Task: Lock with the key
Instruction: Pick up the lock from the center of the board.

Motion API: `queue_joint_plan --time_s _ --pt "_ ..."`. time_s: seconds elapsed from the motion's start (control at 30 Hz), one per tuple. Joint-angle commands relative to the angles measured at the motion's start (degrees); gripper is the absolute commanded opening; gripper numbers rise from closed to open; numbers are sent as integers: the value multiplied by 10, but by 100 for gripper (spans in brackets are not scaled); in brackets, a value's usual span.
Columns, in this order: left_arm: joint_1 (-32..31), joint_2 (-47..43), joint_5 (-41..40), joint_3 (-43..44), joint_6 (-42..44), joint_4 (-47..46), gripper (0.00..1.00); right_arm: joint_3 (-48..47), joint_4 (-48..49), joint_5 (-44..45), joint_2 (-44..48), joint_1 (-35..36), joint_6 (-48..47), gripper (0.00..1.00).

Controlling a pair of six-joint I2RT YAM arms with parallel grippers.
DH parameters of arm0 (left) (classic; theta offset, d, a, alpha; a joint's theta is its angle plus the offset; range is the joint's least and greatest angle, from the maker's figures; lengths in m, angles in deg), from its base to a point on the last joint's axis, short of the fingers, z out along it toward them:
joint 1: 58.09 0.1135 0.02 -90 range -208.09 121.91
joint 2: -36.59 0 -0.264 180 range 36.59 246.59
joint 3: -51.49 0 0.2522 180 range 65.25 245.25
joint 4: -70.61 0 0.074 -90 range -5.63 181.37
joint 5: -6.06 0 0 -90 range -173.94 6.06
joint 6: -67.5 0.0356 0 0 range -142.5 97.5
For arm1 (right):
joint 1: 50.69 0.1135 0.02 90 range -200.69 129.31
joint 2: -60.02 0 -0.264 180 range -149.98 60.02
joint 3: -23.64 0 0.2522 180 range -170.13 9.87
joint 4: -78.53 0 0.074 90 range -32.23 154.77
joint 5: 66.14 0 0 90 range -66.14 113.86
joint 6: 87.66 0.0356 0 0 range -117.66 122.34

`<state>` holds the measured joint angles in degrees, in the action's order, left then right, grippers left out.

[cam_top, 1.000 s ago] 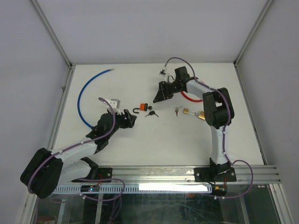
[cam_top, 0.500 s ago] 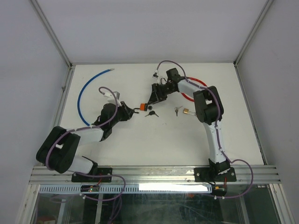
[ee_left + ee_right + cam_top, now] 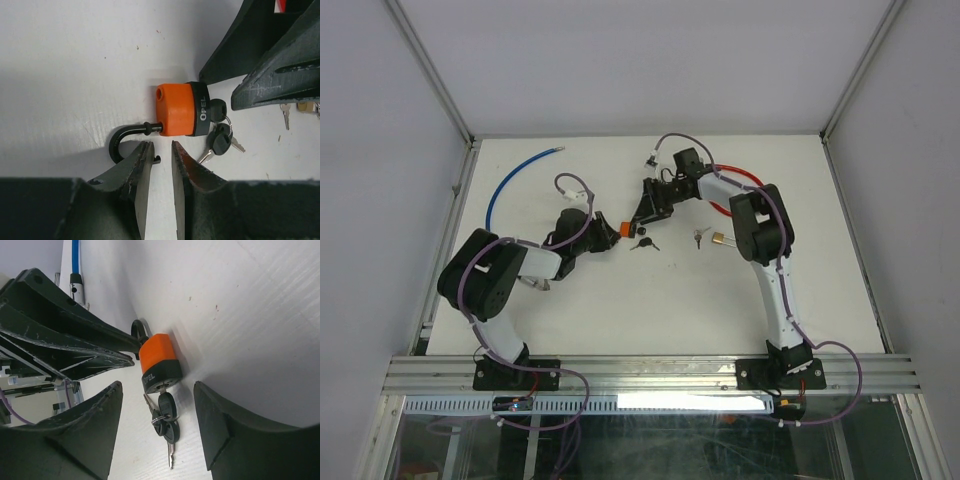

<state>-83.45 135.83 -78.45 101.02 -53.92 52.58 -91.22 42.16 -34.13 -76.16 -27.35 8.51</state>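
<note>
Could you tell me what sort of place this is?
Probably a robotics lab test cell: a white table enclosed by plain grey panels, left arm and right arm bolted to an aluminium rail, and props such as an orange padlock.

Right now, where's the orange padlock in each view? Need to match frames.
Top external: orange plastic-cased padlock near frame centre, slightly left.
Left wrist: padlock at centre, black shackle pointing left.
Right wrist: padlock at centre, shackle pointing up-left.
Shared landmark: bunch of black-headed keys at its keyhole end.
</note>
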Motion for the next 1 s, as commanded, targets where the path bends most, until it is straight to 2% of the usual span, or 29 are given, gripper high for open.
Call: queue_joint_plan --time_s 0.0,0.23,0.53,0.67,0.73,0.97 --pt "9 12 17 21 -7 -31 24 -15 19 -6 -11 15 31 62" --pt "14 20 8 19 -1 -18 24 -14 18 8 -18 28 38 61" --pt "28 47 23 17 0 -19 15 9 69 -44 -10 31 90 59" --pt "32 51 28 16 0 -21 15 14 83 -68 -8 32 90 53" --pt "34 52 30 15 0 -22 15 13 80 -65 -9 33 82 49" --pt "36 53 41 13 0 -30 16 7 50 -14 -12 42 50 48"
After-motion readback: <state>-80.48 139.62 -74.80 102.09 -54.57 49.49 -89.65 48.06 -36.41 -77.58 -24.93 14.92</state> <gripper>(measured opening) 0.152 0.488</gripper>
